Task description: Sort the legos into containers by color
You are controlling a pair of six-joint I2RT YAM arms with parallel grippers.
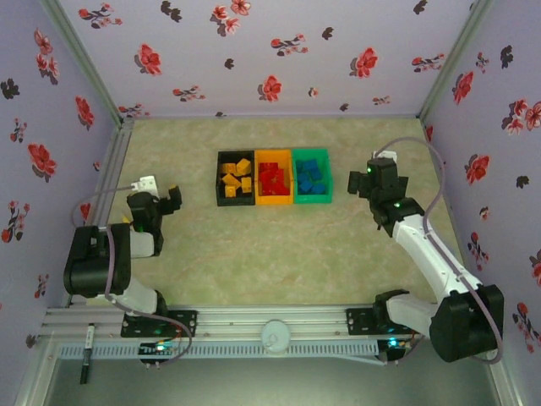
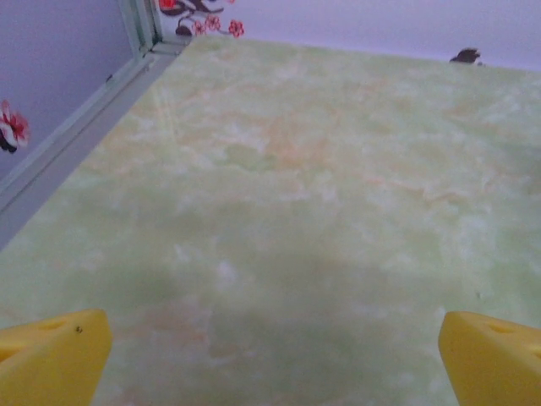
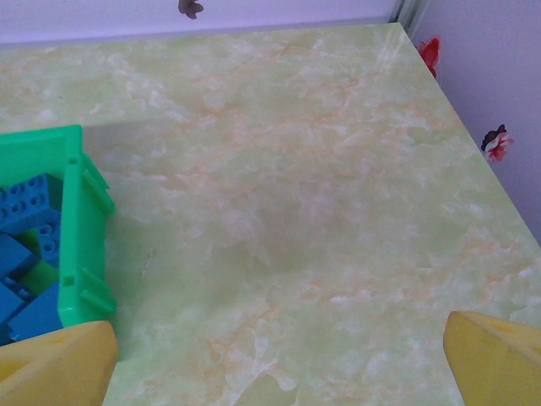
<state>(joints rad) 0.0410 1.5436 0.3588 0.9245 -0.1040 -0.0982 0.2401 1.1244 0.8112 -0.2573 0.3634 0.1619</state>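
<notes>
While the small red, blue and orange-yellow plastic bricks lie sorted inside the joined black, orange and green square bins at centre frame, left gripper and right gripper gape empty, the right one nearer.

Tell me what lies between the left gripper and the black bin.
Nothing. In the top view, a bare stretch of table runs from the left gripper to the black bin.
</notes>
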